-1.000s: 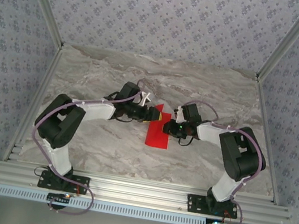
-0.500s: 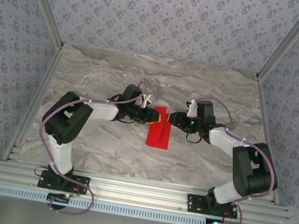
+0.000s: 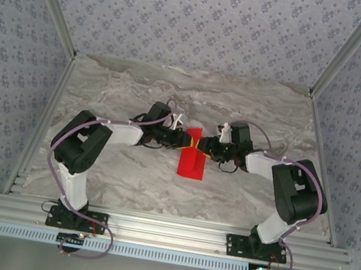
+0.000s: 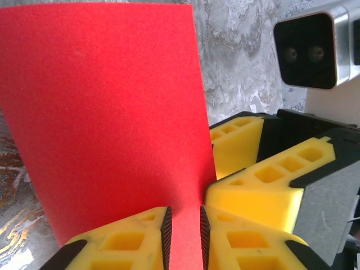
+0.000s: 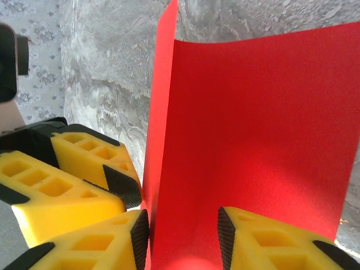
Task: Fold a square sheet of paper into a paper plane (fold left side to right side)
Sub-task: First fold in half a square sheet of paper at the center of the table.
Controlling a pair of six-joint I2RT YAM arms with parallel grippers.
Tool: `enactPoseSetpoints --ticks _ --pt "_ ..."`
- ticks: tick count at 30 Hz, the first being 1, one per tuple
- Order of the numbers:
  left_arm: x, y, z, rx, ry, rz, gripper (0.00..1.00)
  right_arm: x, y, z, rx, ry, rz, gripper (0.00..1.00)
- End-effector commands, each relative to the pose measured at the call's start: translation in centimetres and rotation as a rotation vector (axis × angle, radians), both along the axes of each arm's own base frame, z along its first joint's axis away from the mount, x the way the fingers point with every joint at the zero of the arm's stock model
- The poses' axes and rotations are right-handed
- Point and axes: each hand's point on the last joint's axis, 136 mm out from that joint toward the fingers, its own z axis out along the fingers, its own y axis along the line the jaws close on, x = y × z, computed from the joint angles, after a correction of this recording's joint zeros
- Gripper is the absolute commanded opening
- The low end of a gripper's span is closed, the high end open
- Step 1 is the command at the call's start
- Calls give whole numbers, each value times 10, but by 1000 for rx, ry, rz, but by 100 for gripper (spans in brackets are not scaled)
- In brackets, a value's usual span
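From above, we see the square sheet of paper (image 3: 190, 163) on the table (image 3: 124, 181), both claws meeting at its far edge. Our left claw (image 4: 184, 232) is slightly open at the paper's raised edge. Our right claw (image 5: 183, 232) stands apart, straddling the sheet.

I see the square sheet of paper (image 3: 190, 162), bright red and unmarked, at the middle of the frame. Its near part lies flat on the table; its left side curls up toward the right.
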Motion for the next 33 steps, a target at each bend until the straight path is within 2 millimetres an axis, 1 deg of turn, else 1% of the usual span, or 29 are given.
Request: enactPoseSetpoints --ticks 1,4,6,8,10,12,14,16,21,24,28,30,33 --pt "2 -5 3 -11 -27 -8 22 8 7 9 28 -22 11 33" --pt "2 -5 6 -9 -34 -6 22 8 5 6 15 -14 9 18" --pt "2 -1 9 6 -51 3 27 9 2 2 -10 -10 1 8" --pt "2 6 10 47 -76 21 32 9 -4 -4 -55 -1 -7 2" --pt "2 17 9 103 -91 48 40 9 -11 -10 -126 8 -15 2" --pt "1 28 4 160 -88 85 45 9 -21 -19 -202 11 -17 2" --pt "0 34 -2 198 -77 103 48 8 -26 -24 -240 19 -23 2" --pt "-2 35 -9 226 -69 104 49 6 -29 -29 -262 32 -30 3" --pt "-4 24 -28 283 -44 77 51 3 -34 -38 -295 55 -35 4" --pt "-4 17 -36 324 -40 69 51 2 -37 -39 -310 51 -42 5" --pt "-5 8 -45 361 -34 51 52 2 -36 -38 -308 49 -33 6" --pt "-6 6 -49 382 -31 48 51 2 -35 -38 -307 46 -30 7" --pt "-6 9 -56 431 -27 52 47 2 -37 -34 -313 31 -34 11"
